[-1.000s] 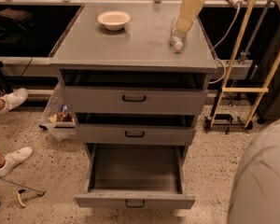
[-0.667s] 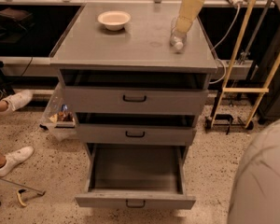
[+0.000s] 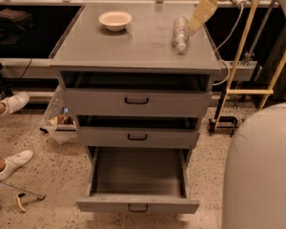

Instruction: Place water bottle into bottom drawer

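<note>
The water bottle (image 3: pixel 180 31), clear crinkly plastic with a pale label band whose writing is unreadable, is resting on the cabinet top (image 3: pixel 133 46) near its right edge. The cream gripper (image 3: pixel 201 14) is hanging just beside it; whether it is clamped or spread cannot be told. The bottom drawer (image 3: pixel 109 205) is standing pulled out.

- Single view, raised, off the desk's (image 3: pixel 133 51) front edge, tilted down onto its top and front face; mid-range.
- Far right corner: gripper (image 3: pixel 194 26).
</note>
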Available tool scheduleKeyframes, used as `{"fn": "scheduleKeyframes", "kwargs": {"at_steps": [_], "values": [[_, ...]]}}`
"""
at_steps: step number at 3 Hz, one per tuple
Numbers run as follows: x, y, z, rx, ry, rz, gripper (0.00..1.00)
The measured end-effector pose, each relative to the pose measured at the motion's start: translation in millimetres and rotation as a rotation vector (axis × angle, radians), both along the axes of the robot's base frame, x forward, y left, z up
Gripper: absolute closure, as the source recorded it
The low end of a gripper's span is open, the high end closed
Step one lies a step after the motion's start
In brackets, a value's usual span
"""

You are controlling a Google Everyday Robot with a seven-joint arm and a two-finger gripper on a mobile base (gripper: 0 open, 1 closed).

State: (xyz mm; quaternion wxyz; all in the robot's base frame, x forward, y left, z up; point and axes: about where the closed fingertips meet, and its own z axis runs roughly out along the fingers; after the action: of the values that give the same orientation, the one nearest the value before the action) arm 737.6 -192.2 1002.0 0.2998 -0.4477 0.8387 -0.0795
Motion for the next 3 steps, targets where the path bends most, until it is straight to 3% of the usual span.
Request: {"fn": "scheduleKeyframes", "kwargs": {"at_steps": [1, 2, 3], "values": [[56, -17, -36, 0.098, -0.018, -0.142, 0.0], [94, -12, -84, 0.18, 0.009, -0.229, 0.0], [99, -11, -95, 0.184, 0.02, -0.237, 0.0]]}}
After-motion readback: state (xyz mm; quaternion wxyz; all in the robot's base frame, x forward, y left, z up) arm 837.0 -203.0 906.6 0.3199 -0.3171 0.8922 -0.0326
